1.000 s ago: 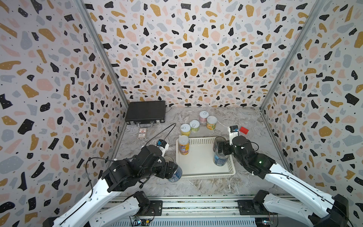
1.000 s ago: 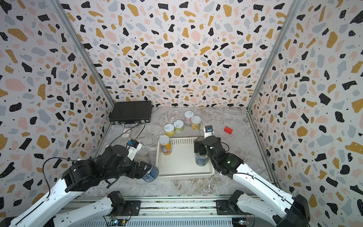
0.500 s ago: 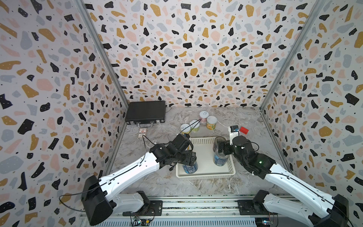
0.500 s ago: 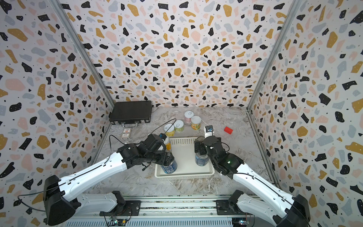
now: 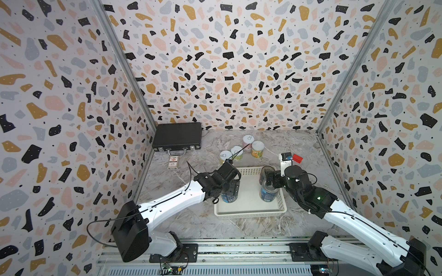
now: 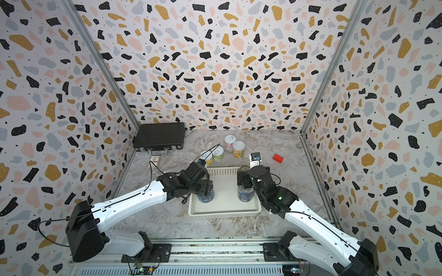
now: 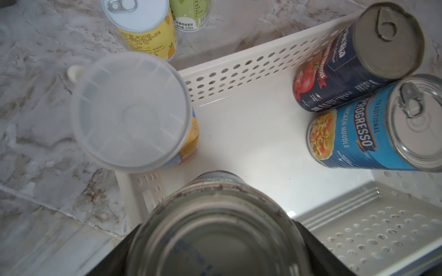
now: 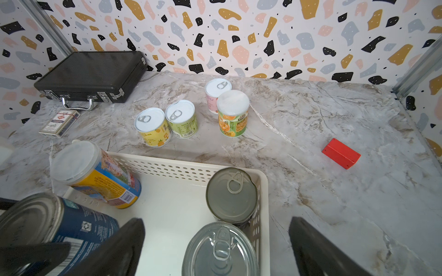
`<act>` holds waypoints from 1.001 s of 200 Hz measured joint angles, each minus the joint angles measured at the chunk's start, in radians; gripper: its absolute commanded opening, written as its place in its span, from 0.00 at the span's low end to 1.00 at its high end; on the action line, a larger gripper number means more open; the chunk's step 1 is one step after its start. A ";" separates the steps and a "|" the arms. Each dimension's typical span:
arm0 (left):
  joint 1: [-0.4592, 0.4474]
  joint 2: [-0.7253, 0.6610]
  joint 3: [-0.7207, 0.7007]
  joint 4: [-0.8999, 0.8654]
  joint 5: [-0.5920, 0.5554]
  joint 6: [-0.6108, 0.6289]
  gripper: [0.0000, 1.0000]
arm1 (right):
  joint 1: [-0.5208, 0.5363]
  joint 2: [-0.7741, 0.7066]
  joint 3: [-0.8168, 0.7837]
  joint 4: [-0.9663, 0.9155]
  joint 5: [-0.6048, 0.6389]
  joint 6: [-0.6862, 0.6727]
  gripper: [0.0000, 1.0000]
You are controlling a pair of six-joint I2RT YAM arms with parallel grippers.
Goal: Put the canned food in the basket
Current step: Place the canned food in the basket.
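The white basket (image 5: 248,212) sits at the table's middle front. My left gripper (image 5: 230,191) is shut on a blue can (image 5: 228,197) just inside the basket's left wall; the can's bare metal end (image 7: 215,229) fills the bottom middle of the left wrist view. My right gripper (image 8: 215,248) stands open above a blue soup can (image 5: 267,194) by the right wall, with a navy can (image 5: 265,172) behind it. An orange-yellow can (image 8: 95,172) with a plastic lid stands in the far left corner. Behind the basket stand yellow (image 8: 153,126), green (image 8: 181,118), pink (image 8: 216,95) and orange-green (image 8: 233,113) cans.
A black briefcase (image 5: 177,136) lies at the back left, with a flat card packet (image 5: 173,162) in front of it. A small red block (image 5: 297,158) lies at the right, behind the right arm. Patterned walls close in three sides.
My left arm swung from the table's front left into the basket's left side, carrying the blue can. The right arm has stayed over the soup can.
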 measured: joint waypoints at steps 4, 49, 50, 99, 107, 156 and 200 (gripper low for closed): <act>0.000 0.008 -0.001 0.008 -0.007 0.000 0.46 | 0.000 0.000 0.000 0.000 0.000 0.000 1.00; 0.000 0.115 -0.004 0.085 -0.063 -0.001 0.45 | 0.000 0.000 0.000 0.000 -0.003 0.000 1.00; 0.000 0.117 -0.004 0.085 -0.064 -0.001 0.45 | 0.000 0.000 0.000 0.000 -0.003 0.000 1.00; 0.008 0.164 -0.014 0.121 -0.085 -0.023 0.46 | 0.000 0.000 0.000 0.000 -0.008 0.000 1.00; 0.012 0.163 -0.021 0.130 -0.089 -0.027 0.46 | 0.000 0.000 0.000 0.000 -0.010 0.000 1.00; 0.018 0.151 -0.044 0.149 -0.130 -0.055 0.46 | 0.000 -0.001 0.000 0.000 -0.015 0.000 1.00; 0.023 0.125 -0.064 0.127 -0.167 -0.085 0.49 | 0.000 -0.001 0.000 0.000 -0.019 0.001 1.00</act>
